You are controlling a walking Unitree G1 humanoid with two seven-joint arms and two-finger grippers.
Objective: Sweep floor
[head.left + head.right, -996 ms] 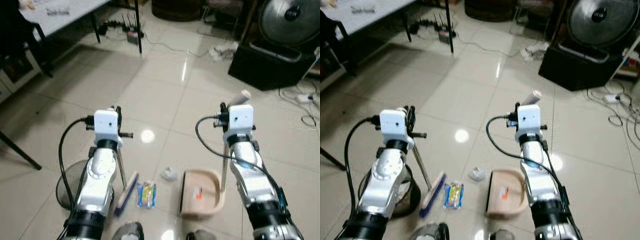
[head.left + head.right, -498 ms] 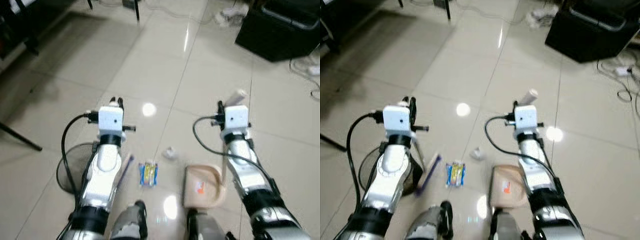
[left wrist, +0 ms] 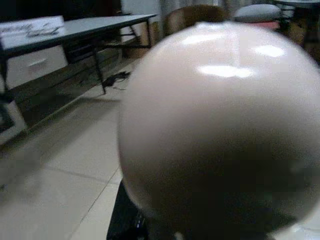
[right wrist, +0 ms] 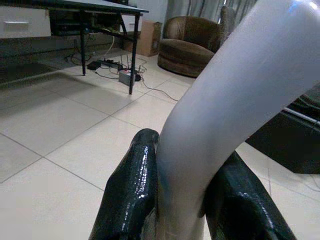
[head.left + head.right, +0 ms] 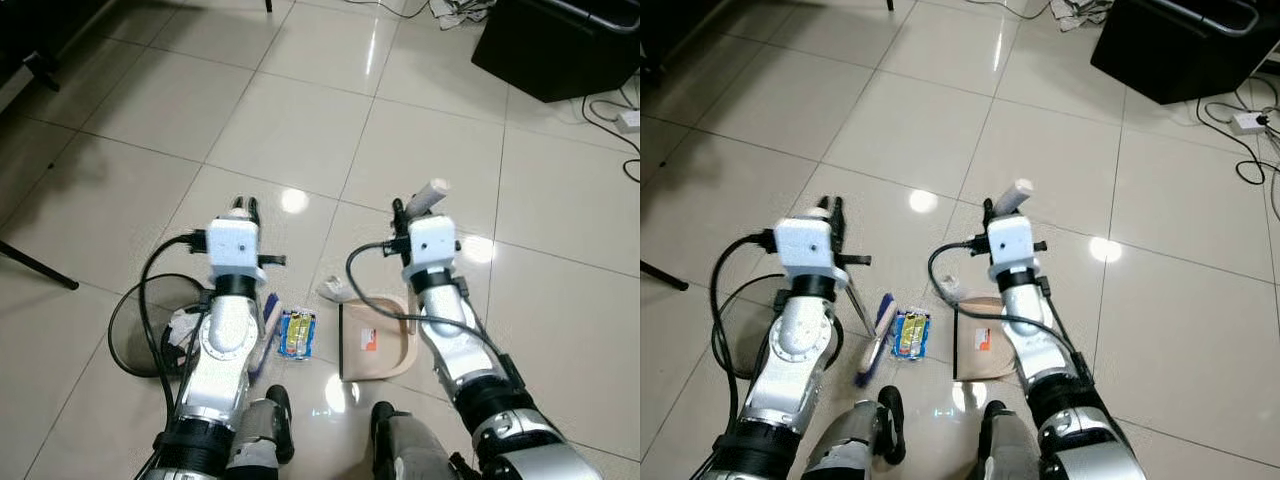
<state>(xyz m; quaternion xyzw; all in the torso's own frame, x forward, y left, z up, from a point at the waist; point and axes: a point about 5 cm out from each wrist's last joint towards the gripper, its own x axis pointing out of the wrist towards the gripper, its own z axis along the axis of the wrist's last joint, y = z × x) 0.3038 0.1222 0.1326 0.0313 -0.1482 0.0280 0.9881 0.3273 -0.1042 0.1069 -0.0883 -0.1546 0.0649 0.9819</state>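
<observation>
My left gripper (image 5: 245,208) is shut on the thin broom handle (image 5: 858,300), whose pale round end (image 3: 220,125) looms close in the left wrist view. The blue broom head (image 5: 268,318) rests on the tiles beside a yellow-and-blue snack packet (image 5: 296,333). My right gripper (image 5: 400,210) is shut on the pale dustpan handle (image 4: 225,100), which sits between both black fingers (image 4: 132,185). The beige dustpan (image 5: 375,342) lies flat on the floor with an orange scrap inside. A crumpled white paper (image 5: 332,290) sits at the pan's far left corner.
A black wire bin (image 5: 135,312) holding some trash stands by my left arm. A black box (image 5: 560,40) and loose cables (image 5: 622,125) lie far right. A dark stand leg (image 5: 35,265) crosses the left edge. My feet (image 5: 268,435) show at the bottom.
The head view has tipped down and moved forward. The dustpan now lies closer to the crumpled paper and the packet. Both grippers keep their hold.
</observation>
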